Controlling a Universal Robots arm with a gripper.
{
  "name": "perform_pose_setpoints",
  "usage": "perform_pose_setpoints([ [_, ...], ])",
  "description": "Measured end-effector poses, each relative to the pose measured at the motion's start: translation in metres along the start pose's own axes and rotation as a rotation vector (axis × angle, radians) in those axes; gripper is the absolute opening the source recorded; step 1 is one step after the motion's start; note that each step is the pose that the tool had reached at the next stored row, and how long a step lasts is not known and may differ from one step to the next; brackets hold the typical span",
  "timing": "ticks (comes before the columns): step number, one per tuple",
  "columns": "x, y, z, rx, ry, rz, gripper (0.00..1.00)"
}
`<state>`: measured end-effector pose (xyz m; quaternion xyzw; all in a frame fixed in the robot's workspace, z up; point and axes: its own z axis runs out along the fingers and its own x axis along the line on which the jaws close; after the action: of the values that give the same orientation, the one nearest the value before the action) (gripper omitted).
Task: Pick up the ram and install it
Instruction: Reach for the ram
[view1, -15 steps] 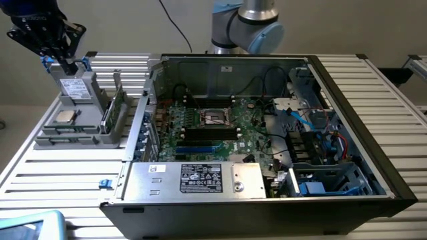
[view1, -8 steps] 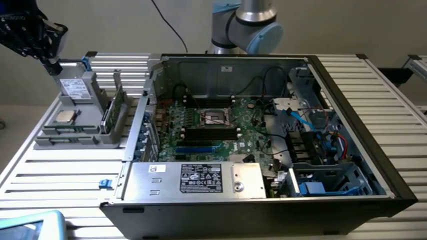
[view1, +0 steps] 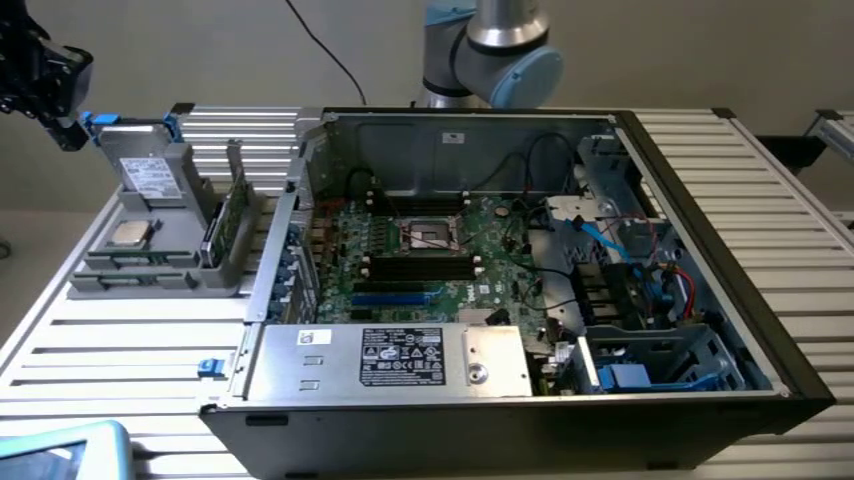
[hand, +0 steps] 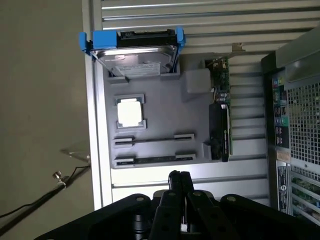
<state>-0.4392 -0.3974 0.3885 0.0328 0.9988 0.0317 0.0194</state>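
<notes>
Our claw, pressed together and empty, hangs at eleven o'clock from the gray tray on the desk. The ram stands on edge at the tray's six o'clock side. We judge it light, stiff and fragile, best pinched by its bare long edges.

ram | narrow green stick | standing on edge | along side of grey holder
</notes>
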Motion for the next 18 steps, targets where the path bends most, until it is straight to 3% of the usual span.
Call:
perform_pose_setpoints([
  [4,0.016,-0.0011,-0.0005,0.0,0.0,0.0,0.11],
  [18,0.019,0.0045,0.0,0.0001,0.0022,-0.001,0.11],
])
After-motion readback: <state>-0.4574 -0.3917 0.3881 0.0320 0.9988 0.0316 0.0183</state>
